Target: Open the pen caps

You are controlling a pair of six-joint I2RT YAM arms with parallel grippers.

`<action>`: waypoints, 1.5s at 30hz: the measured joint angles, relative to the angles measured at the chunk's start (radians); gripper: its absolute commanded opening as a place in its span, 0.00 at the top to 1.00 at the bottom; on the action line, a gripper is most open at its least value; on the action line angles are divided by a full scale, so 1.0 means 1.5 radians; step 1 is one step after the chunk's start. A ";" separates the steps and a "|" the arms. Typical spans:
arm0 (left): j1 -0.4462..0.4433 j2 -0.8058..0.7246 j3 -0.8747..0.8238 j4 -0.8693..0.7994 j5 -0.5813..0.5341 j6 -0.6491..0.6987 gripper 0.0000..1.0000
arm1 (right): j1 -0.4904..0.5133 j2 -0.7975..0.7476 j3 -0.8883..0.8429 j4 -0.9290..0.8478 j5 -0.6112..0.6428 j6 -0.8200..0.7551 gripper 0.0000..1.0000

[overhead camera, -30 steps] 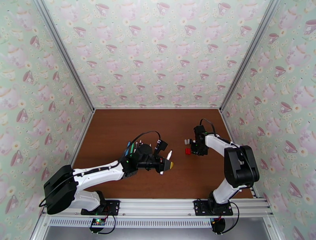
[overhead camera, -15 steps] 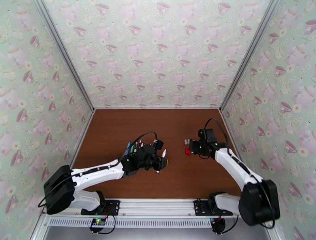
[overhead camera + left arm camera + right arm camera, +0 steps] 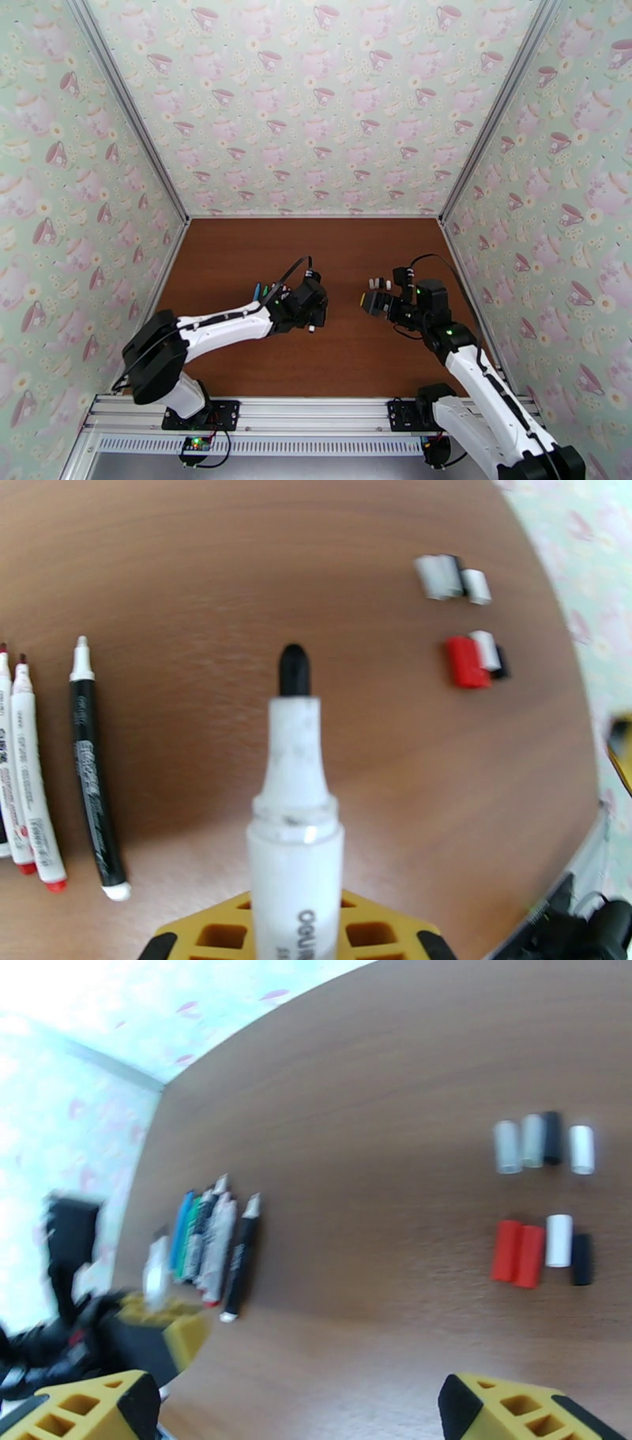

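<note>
Several caps (image 3: 517, 1254) lie at the table's (image 3: 347, 355) two o'clock near wide-open right fingers (image 3: 513, 1410), while left fingers (image 3: 225, 922), gripping the bared pen (image 3: 294, 796), should lay it flat beside the nine o'clock row (image 3: 87, 780).

Top external: high behind the arm bases (image 3: 316, 412), looking down across the table (image 3: 237, 253), far from the pen caps (image 3: 380, 283). Left wrist: low, facing the pen caps (image 3: 464, 661) from their left. Right wrist: low, tilted. Both wrist views share pen caps (image 3: 517, 1252) and pens (image 3: 209, 1244).
</note>
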 measured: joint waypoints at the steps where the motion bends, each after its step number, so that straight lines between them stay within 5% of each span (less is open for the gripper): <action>1: 0.003 0.016 0.013 -0.007 -0.007 0.000 0.82 | 0.004 -0.002 -0.005 0.005 -0.009 0.001 0.00; 19: 0.046 0.191 0.163 -0.142 -0.076 0.013 0.79 | 0.217 0.078 -0.039 0.116 0.066 0.043 0.00; 45: 0.062 0.260 0.221 -0.220 -0.097 0.013 0.70 | 0.254 0.125 -0.039 0.131 0.129 0.045 0.00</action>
